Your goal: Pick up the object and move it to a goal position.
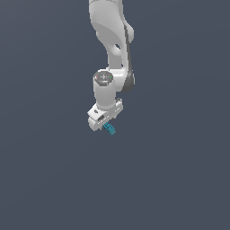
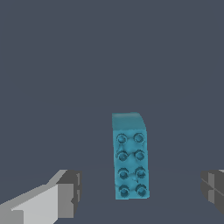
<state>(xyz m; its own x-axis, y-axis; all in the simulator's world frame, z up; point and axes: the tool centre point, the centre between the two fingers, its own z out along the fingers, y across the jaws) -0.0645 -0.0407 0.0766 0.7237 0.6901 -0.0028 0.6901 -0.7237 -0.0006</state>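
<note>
The object is a small teal-blue oblong block (image 2: 130,162) with two rows of round studs on its top face. In the wrist view it lies between my two grey fingers (image 2: 70,190), with a clear gap on each side and neither pad touching it. My gripper (image 2: 140,188) is open. In the exterior view the white gripper (image 1: 104,122) hangs straight down over the block (image 1: 109,129), which pokes out just below the hand toward the exterior view's right. Most of the block is visible there.
A plain dark grey-blue surface (image 1: 179,179) fills both views. The white arm (image 1: 112,40) rises to the top of the exterior view. Nothing else shows.
</note>
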